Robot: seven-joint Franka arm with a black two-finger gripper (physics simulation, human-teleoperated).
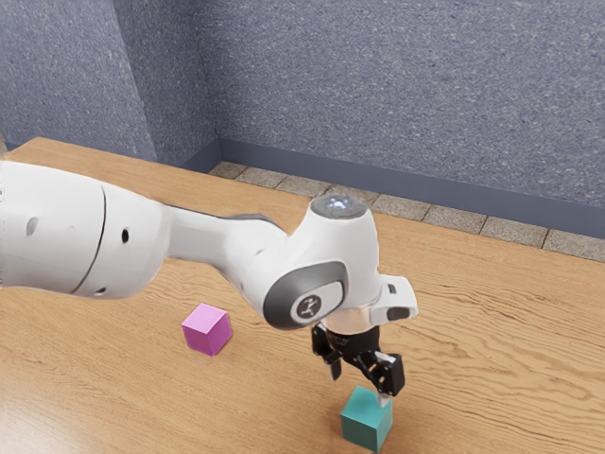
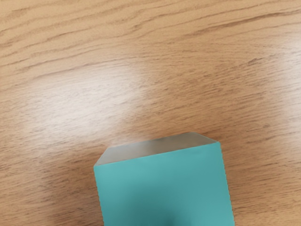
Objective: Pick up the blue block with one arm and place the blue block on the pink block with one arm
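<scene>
Tool is being held open w/ nothing gripped, just above blue block. Blk is resting on desk. Pink block is well apart, toward the exterior view's left.

Arm stretches low from the exterior view's left; gripper points down, fingers apart.

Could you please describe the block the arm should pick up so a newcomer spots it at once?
On the wooden table, follow the white arm to its black gripper. Just below it sits the blue block, teal in shade. The only other cube, the pink block, lies apart toward the exterior view's left.
</scene>
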